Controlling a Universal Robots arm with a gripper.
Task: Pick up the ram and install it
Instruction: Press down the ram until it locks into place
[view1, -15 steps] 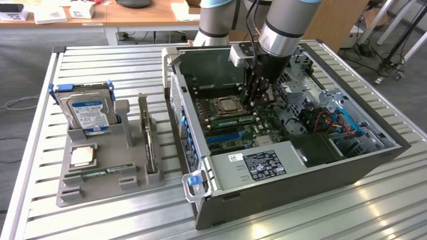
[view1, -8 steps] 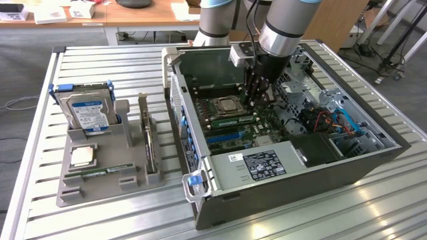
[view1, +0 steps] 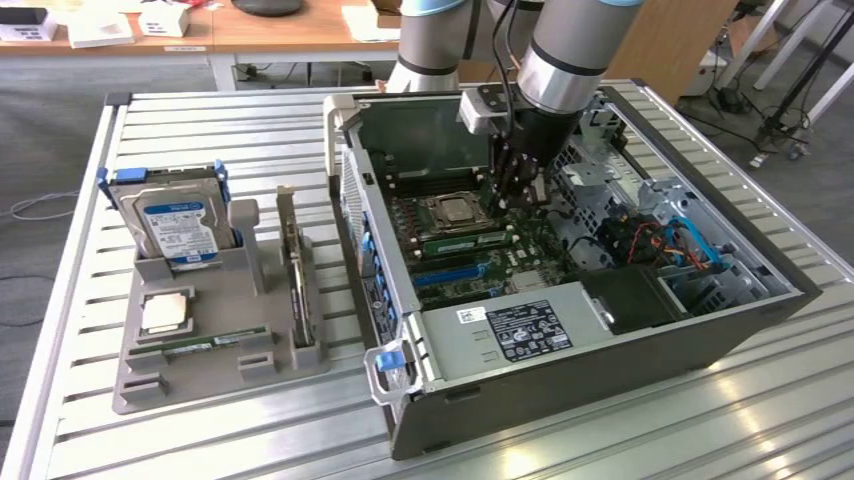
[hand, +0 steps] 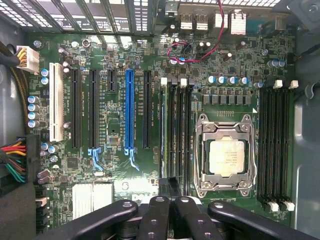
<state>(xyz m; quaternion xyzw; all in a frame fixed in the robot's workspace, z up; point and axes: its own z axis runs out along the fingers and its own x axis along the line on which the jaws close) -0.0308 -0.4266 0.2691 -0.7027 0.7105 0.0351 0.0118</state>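
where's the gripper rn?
Exterior view: the gripper is inside the open PC case, low over the motherboard, just to the exterior view's right of the processor socket.

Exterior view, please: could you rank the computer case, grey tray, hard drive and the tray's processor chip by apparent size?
1. computer case
2. grey tray
3. hard drive
4. processor chip
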